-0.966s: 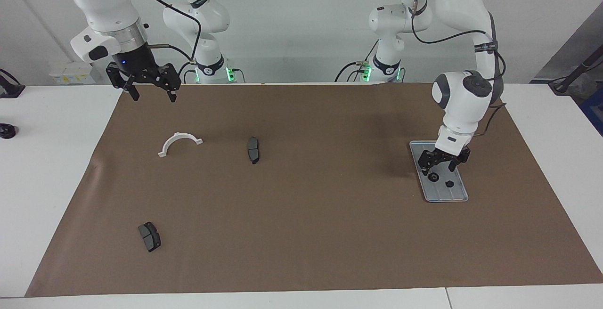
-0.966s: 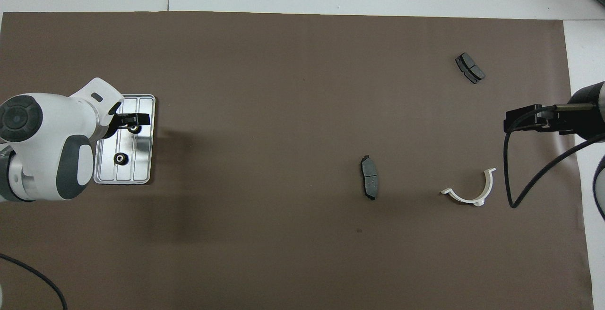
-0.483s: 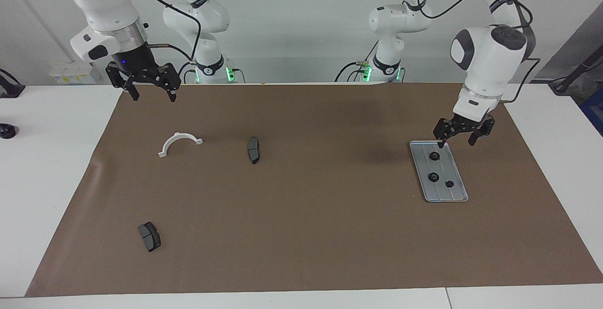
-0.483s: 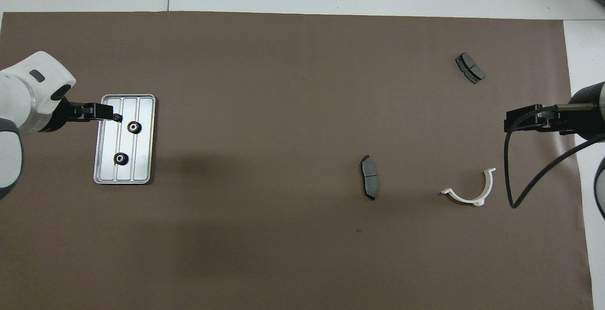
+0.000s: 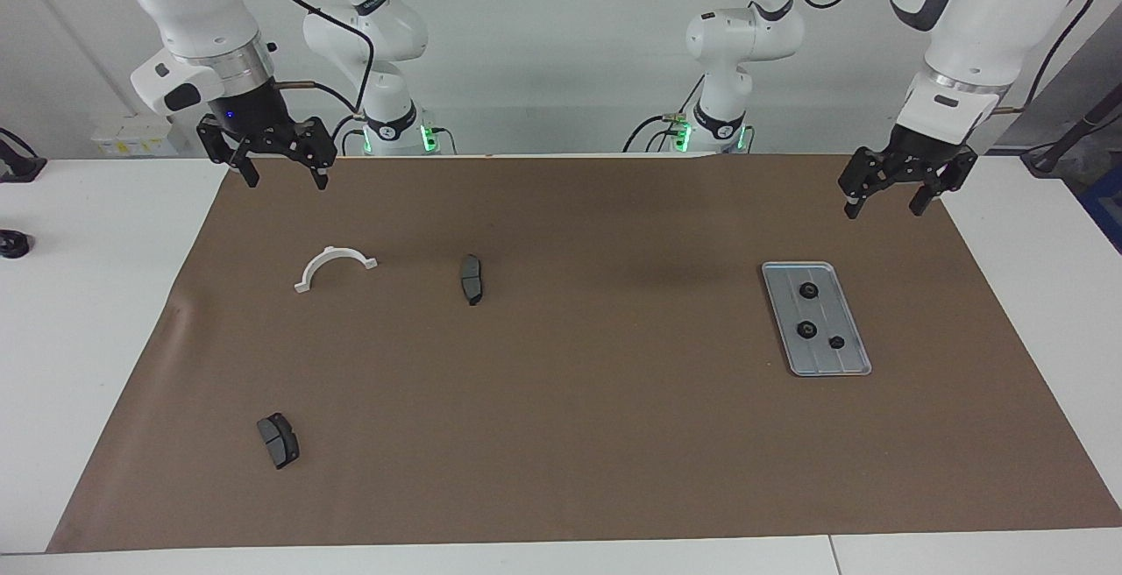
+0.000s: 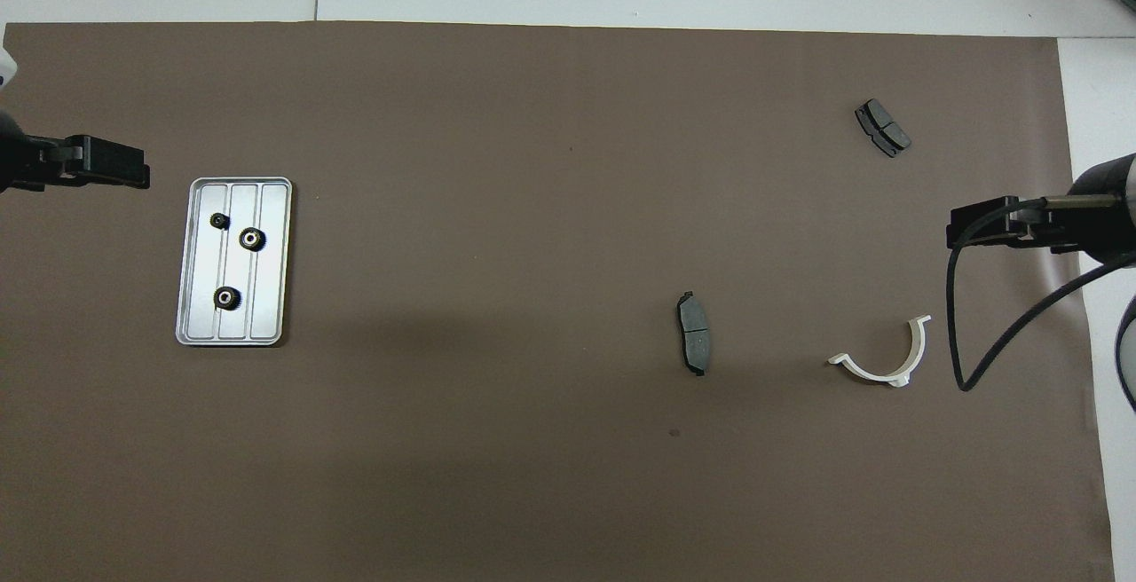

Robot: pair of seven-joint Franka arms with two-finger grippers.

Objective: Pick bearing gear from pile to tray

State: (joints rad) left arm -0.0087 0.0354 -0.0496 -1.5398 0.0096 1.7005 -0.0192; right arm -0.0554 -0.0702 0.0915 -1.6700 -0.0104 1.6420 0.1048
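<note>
The silver tray (image 5: pixel 848 363) lies on the brown mat toward the left arm's end; it also shows in the overhead view (image 6: pixel 271 298). Three black gears lie in it: (image 5: pixel 809 290), (image 5: pixel 805 329) and a smaller one (image 5: pixel 836 342). Of the pile, two brake pads (image 5: pixel 472 278) (image 5: pixel 278 440) and a white half-ring bracket (image 5: pixel 333 266) lie toward the right arm's end. I see no gear there. My left gripper (image 5: pixel 883 207) (image 6: pixel 133 176) hangs open and empty, raised over the mat beside the tray. My right gripper (image 5: pixel 287 181) (image 6: pixel 958 234) waits open, raised over the mat's edge.
The brown mat (image 5: pixel 561 400) covers most of the white table. A small black object (image 5: pixel 12 244) sits on the bare table at the right arm's end. A black cable (image 6: pixel 1003 342) hangs from the right arm over the mat, close to the bracket (image 6: pixel 885 360).
My left gripper was down in the tray. It has lifted off, leaving a gear there, and has swung up toward the left arm's end. The right arm has not moved.
</note>
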